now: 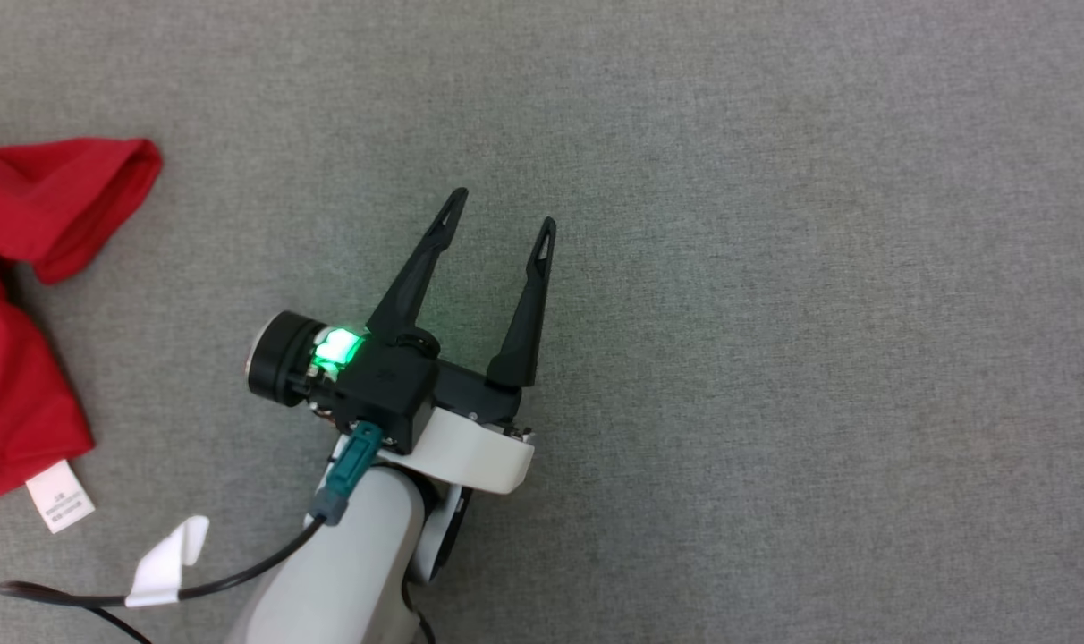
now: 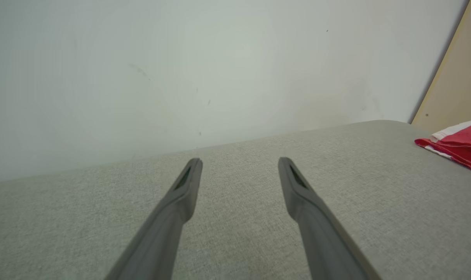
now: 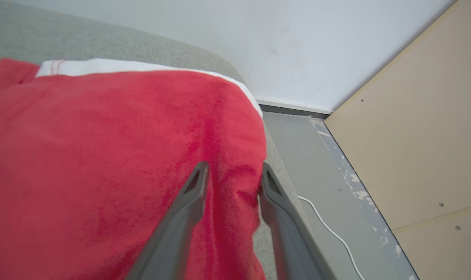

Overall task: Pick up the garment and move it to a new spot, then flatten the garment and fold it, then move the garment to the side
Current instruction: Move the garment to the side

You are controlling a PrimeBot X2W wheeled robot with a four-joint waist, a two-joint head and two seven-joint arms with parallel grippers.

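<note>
Head view: a grey fabric surface (image 1: 774, 313) spreads across the frame. The left claw (image 1: 503, 207) sits just left of centre, its two dark fingers spread wide open and pointing toward 1 o'clock, holding nothing. A green light glows on its wrist. The red garment (image 1: 14, 268) lies crumpled at the 9 o'clock edge, well apart from this claw, with a white label (image 1: 59, 496) at its lower corner near 8 o'clock. A dark cable (image 1: 238, 577) with a white tape tab (image 1: 166, 559) trails toward 7 o'clock.

Left wrist view: the open fingers hang over bare grey fabric, a pale wall (image 2: 181, 70) fills the upper half, and the garment shows at 3 o'clock.

Right wrist view: the right claw (image 3: 234, 166) is partly open, its fingers a little apart over the red cloth near the surface's edge. A grey floor (image 3: 297, 155) and a white cord (image 3: 328, 229) lie toward 5 o'clock, and a beige panel (image 3: 414, 136) stands at 3 o'clock.
</note>
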